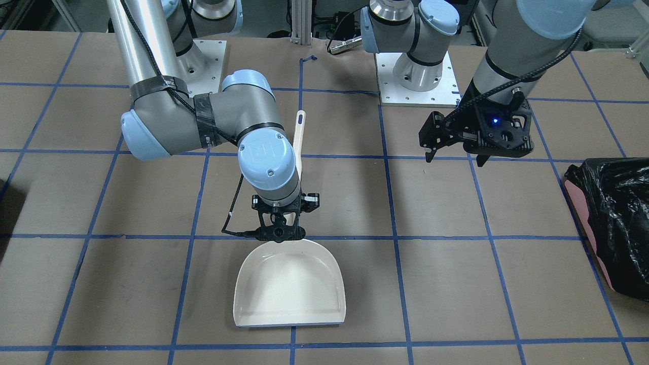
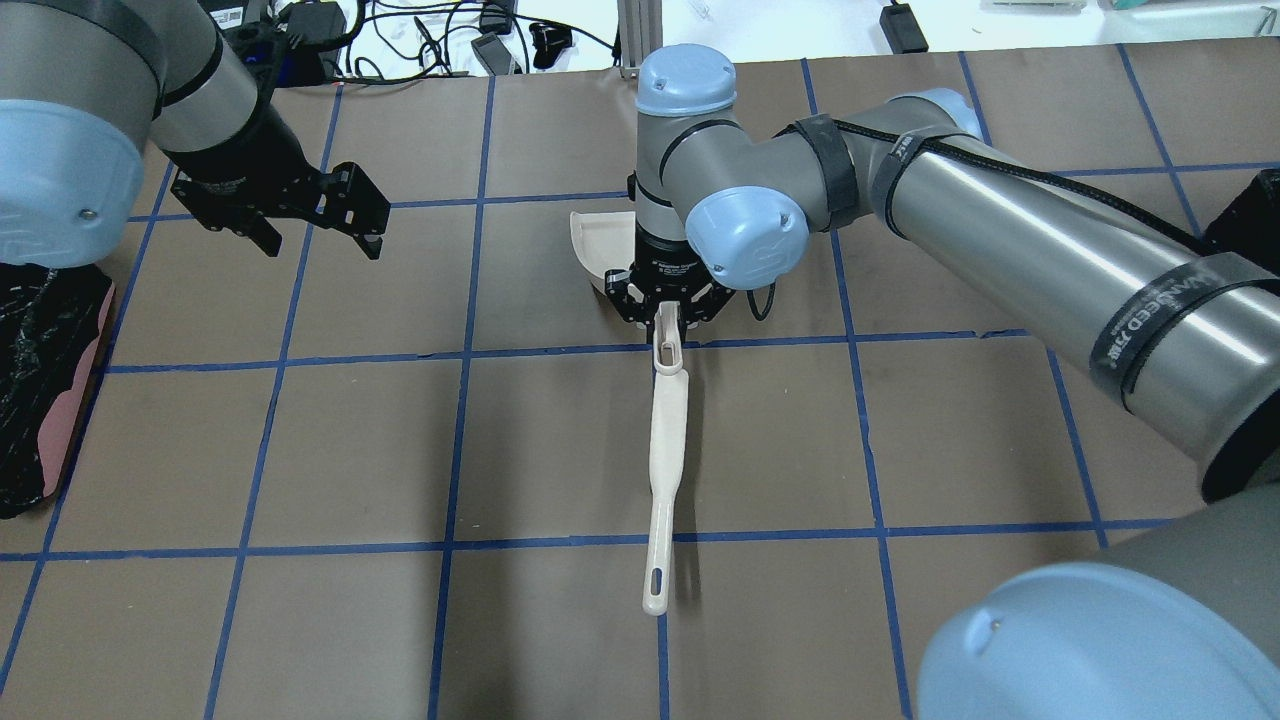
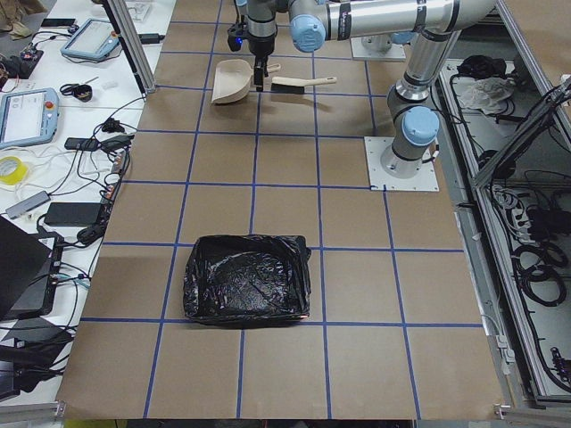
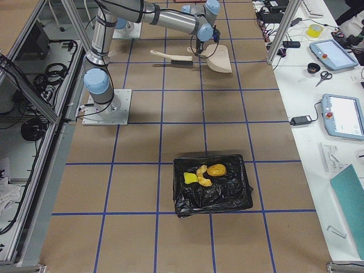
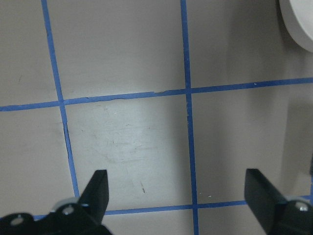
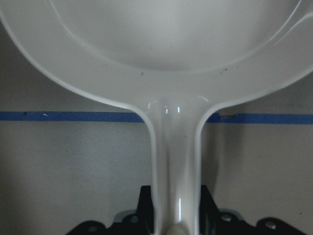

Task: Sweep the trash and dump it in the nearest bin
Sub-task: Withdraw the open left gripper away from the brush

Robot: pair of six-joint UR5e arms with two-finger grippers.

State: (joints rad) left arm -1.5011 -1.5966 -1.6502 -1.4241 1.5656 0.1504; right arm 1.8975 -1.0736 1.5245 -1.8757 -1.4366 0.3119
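Right gripper [image 1: 280,232] clamps the neck of the cream plastic long-handled dustpan [image 1: 289,284], while left gripper [image 2: 322,242] hovers at its nine o'clock from overhead, fingers spread apart.

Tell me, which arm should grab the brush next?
Probably left. The left gripper is open and empty above the table, while the right gripper is closed on the dustpan handle. The brush lies free just past that handle's end.

Overhead and front-facing cameras face each other (both looking down), sharing the dustpan [image 1: 289,286].
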